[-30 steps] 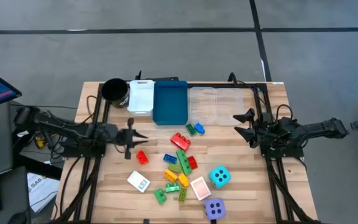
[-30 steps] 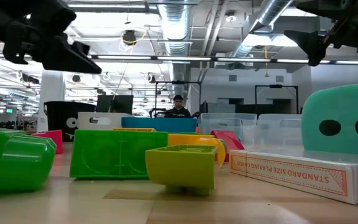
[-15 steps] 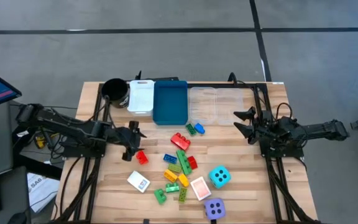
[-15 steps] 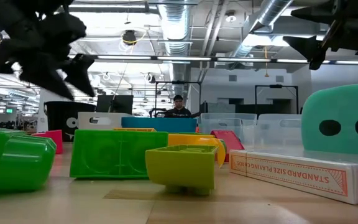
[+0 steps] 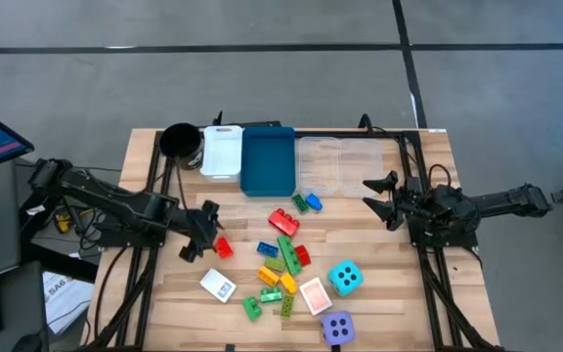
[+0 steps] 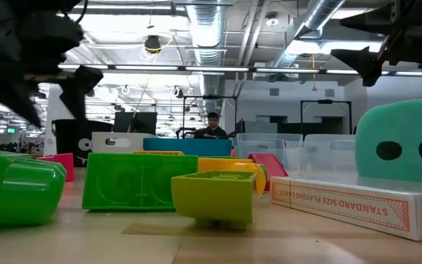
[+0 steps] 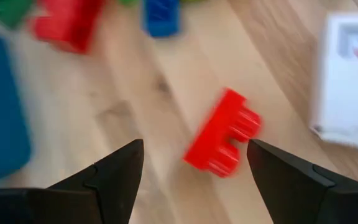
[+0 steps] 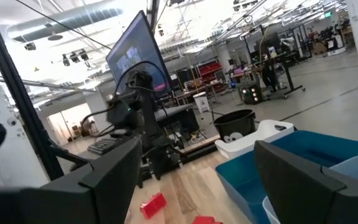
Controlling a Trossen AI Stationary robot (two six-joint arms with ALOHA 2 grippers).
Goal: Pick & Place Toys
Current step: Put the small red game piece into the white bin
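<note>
small red brick (image 5: 223,247) lies flat, left of scattered toys (image 5: 286,269).

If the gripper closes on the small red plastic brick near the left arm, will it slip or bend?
The small red plastic brick looks rigid and moulded, so probably no bending. Its studded edge may give grip, though glossy faces could slip. Lying flat on the wooden table, it seems unlikely to roll.

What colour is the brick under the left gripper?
Red: the brick shows best in the left wrist view, between the open fingers.

Robotics lab, exposed ducts (image 6: 321,22), workstations (image 8: 272,68)
</note>
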